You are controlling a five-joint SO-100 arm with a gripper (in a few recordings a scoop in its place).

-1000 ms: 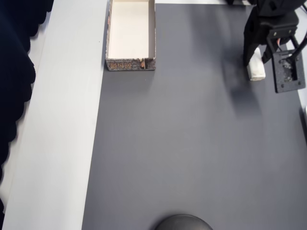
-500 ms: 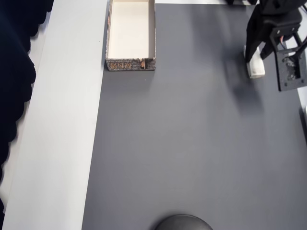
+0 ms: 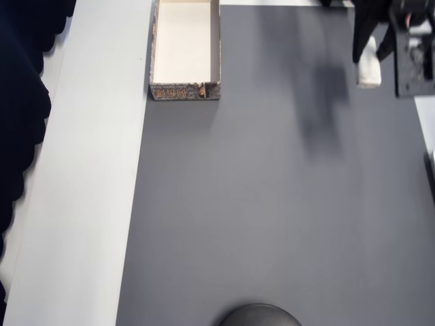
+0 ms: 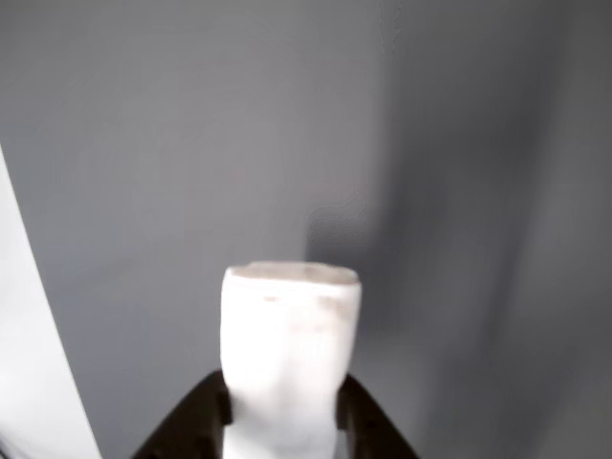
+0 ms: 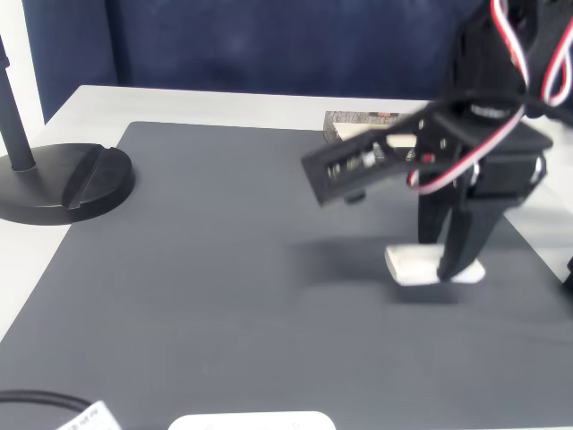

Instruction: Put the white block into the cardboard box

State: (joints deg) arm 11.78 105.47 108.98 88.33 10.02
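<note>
The white block [image 3: 368,68] is pinched between the black fingers of my gripper [image 3: 369,58] at the top right of the overhead view. Its shadow lies to the left on the grey mat, so it hangs above the surface. In the wrist view the block [image 4: 290,354] stands up between the two fingers, gripper [image 4: 284,416] shut on it. In the fixed view the block [image 5: 421,266] lies level just over the mat in the gripper [image 5: 450,262]. The cardboard box [image 3: 185,91] is at the back right of the mat, cream inside bare; the arm partly hides the box [image 5: 361,119].
A black round stand base [image 5: 67,179] sits at the mat's left in the fixed view, and the same base [image 3: 259,316] is at the bottom edge overhead. A white table strip [image 3: 88,176] runs beside the mat [image 3: 272,204]. Dark blue cloth [image 3: 20,102] lies beyond it.
The gripper has lifted the white block off the mat. In the overhead view both have shifted toward the top edge, and their shadow has spread out to the left.
</note>
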